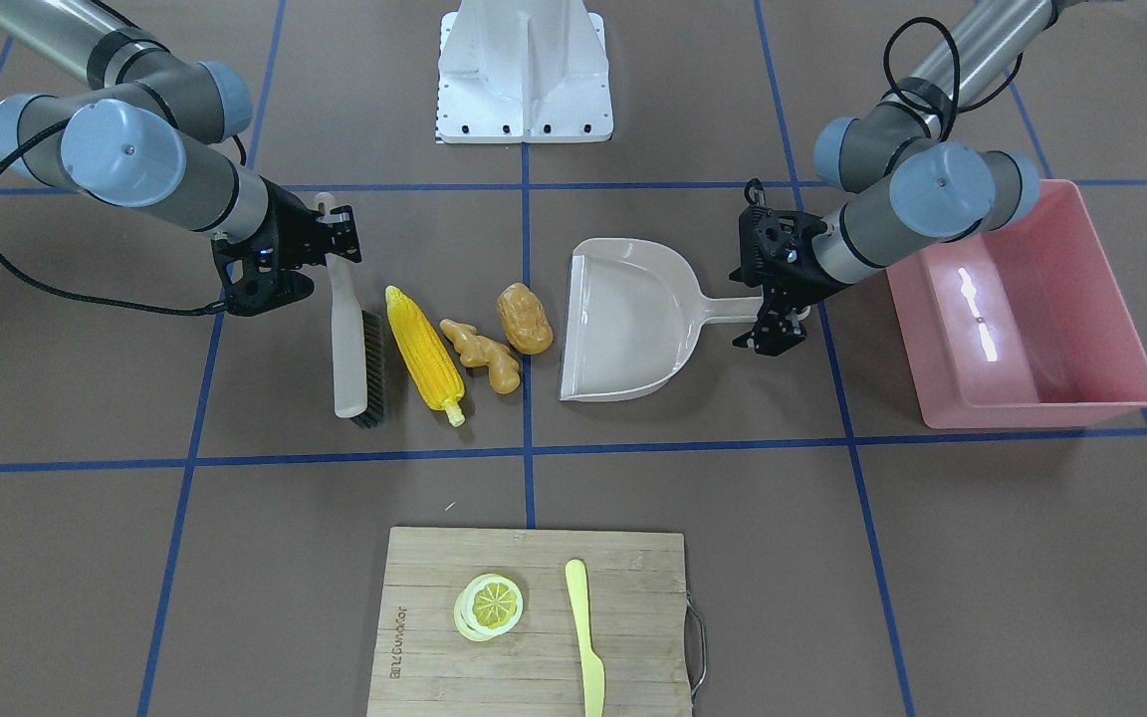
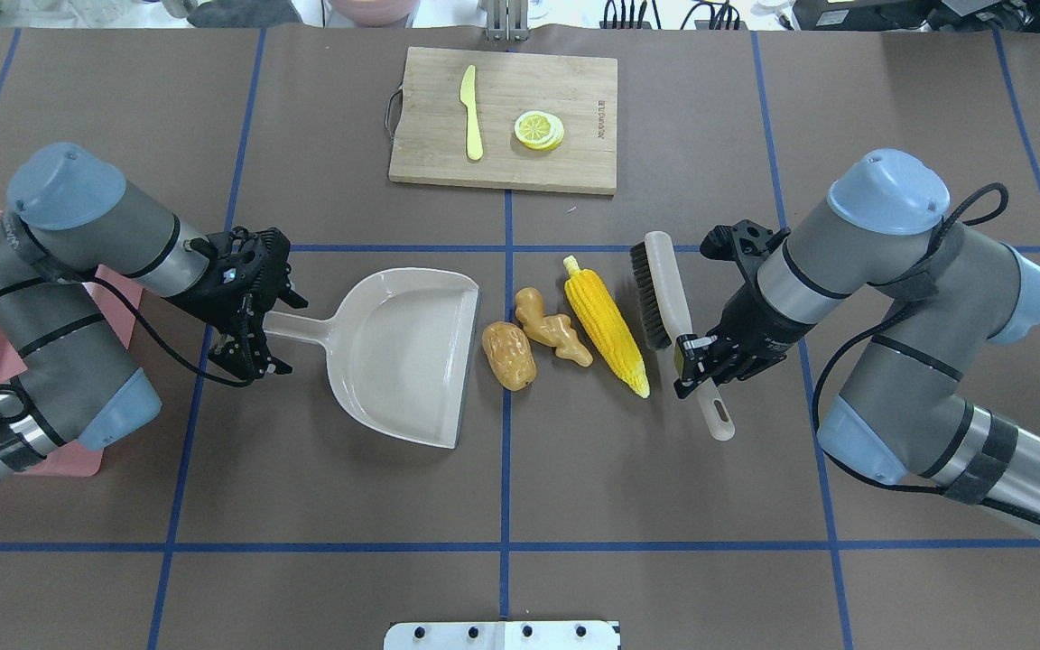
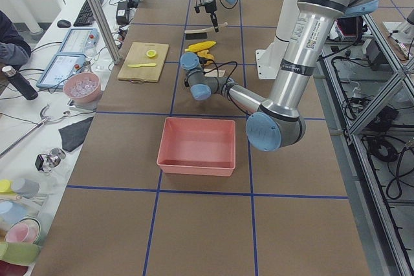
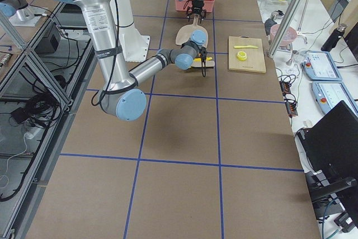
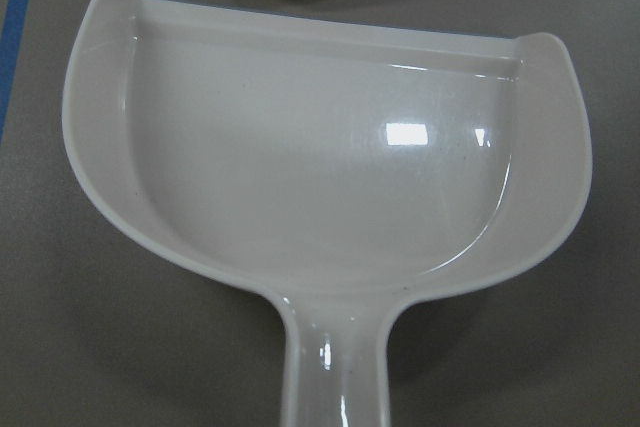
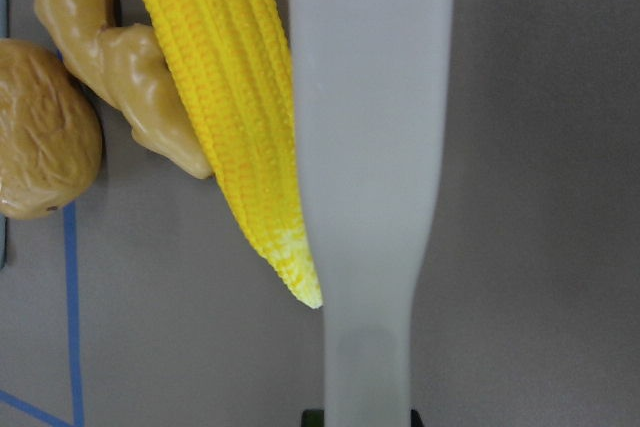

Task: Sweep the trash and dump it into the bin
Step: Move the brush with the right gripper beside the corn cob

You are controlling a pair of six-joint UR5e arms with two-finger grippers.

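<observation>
Now | ribbed corn cob (image 2: 606, 325) | knobbly ginger (image 2: 554, 336) | glossy beige dustpan (image 2: 403, 352)

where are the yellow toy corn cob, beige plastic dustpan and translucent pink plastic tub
yellow toy corn cob (image 2: 606, 325), overhead exterior view, its middle
beige plastic dustpan (image 2: 403, 357), overhead exterior view, bare pan floor
translucent pink plastic tub (image 1: 1032, 415), exterior front-facing view, near wall

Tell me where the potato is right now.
In the overhead view, the potato lies near the centre, between the dustpan on its left and the ginger root on its right.
</observation>
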